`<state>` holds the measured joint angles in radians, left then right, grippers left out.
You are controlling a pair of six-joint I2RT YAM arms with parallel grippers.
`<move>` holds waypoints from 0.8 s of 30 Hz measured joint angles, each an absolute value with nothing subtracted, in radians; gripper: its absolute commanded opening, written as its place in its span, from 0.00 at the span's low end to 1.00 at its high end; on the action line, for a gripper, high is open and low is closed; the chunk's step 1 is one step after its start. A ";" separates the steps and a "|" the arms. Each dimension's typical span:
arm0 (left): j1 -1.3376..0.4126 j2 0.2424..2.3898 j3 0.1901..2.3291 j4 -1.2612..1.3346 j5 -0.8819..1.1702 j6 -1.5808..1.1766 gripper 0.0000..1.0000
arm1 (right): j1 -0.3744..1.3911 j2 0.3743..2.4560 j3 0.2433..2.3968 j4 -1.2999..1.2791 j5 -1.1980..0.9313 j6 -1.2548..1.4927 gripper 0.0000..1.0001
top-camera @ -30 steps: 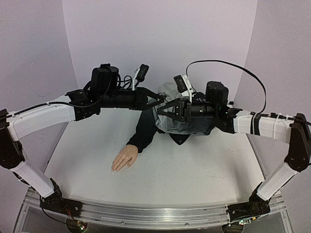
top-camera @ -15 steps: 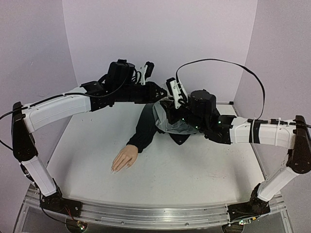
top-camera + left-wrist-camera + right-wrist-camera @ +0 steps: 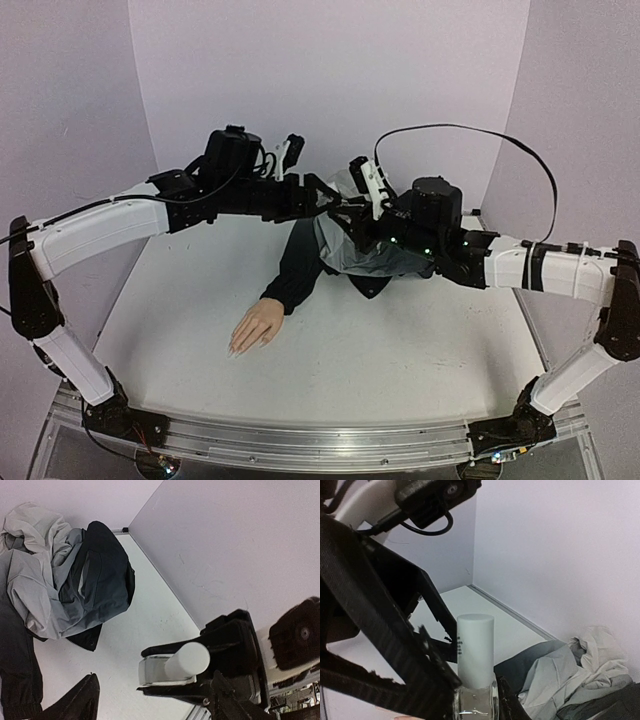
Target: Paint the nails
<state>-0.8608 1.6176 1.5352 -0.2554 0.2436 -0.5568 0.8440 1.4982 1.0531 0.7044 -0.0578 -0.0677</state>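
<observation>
left arm: raised, stretched rightward, elbow high | left pincer: jaws spread apart, tips facing right pincer | right arm: raised, stretched leftward | right pincer: fingers clamped on small bottle | both pincers nearly tip to tip

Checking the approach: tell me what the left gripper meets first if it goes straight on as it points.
Most likely the white cap of the bottle clamped in the right gripper. It sits straight ahead between the open fingers of the left gripper. Depth is hard to judge, but nothing shows in between.
</observation>
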 measured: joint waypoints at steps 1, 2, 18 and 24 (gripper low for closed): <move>-0.854 1.602 1.521 -0.260 0.259 -0.561 0.83 | 0.840 1.494 1.053 0.698 -0.089 -0.067 0.00; -0.843 1.583 1.504 -0.266 0.280 -0.570 0.85 | 0.838 1.490 1.053 0.688 -0.126 -0.063 0.00; -0.830 1.466 1.473 -0.376 0.444 -0.570 0.73 | 0.839 1.483 1.099 0.527 -0.400 -0.030 0.00; -0.854 1.472 1.471 -0.368 0.464 -0.537 0.56 | 0.838 1.486 1.126 0.525 -0.517 0.002 0.00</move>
<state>-0.8543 1.4715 1.4712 -0.3676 0.4644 -0.5369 0.8375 1.4860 1.1263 0.5247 -0.5175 0.0017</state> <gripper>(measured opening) 0.635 0.221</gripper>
